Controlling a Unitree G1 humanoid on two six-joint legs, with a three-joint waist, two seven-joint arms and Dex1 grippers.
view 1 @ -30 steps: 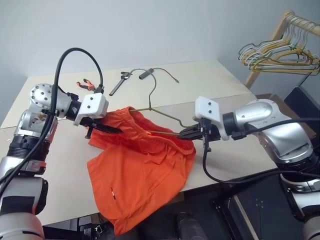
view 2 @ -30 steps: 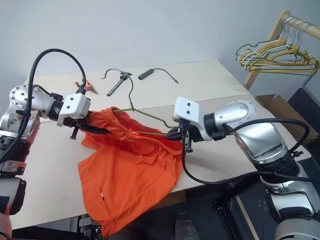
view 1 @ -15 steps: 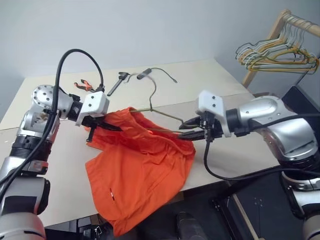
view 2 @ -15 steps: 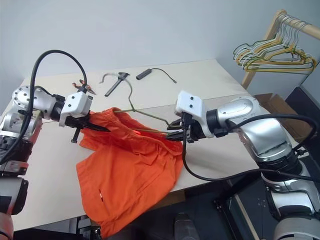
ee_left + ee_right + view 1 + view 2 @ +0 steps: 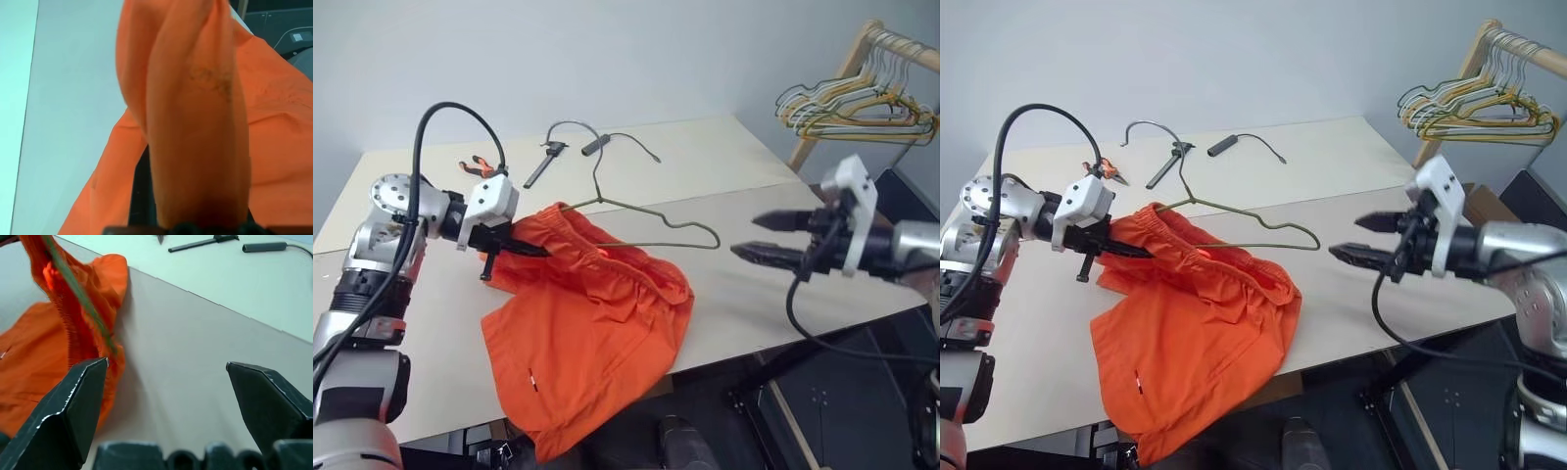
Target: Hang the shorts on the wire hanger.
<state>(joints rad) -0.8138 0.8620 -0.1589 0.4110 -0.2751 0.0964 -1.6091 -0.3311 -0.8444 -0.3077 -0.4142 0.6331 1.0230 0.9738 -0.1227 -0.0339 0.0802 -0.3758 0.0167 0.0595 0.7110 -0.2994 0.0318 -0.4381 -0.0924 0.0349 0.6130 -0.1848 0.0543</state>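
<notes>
The bright orange shorts (image 5: 592, 323) lie bunched on the table, one leg hanging over the front edge. My left gripper (image 5: 516, 248) is shut on the left end of their gathered waistband, and orange fabric (image 5: 195, 122) drapes over its fingers. The wire hanger (image 5: 651, 210) lies across the waistband. Its left part is tucked into the fabric, its right corner sticks out bare, and its hook (image 5: 570, 127) points toward the back of the table. My right gripper (image 5: 744, 237) hangs open to the right of the hanger's corner, touching nothing. In the right wrist view the green wire (image 5: 78, 298) runs over the shorts (image 5: 29, 382).
At the back of the table (image 5: 724, 157) lie orange-handled pliers (image 5: 480, 166), a black tool (image 5: 543, 163) and a short black cable piece (image 5: 598, 144). A wooden rack with a bunch of wire hangers (image 5: 862, 103) stands at the right rear. A cardboard box (image 5: 1489, 204) sits beyond the table's right edge.
My right gripper has let go of the hanger's corner, opened wide and pulled away to the right. The hanger has settled on the shorts, its hook swung left. The left gripper keeps its hold.
</notes>
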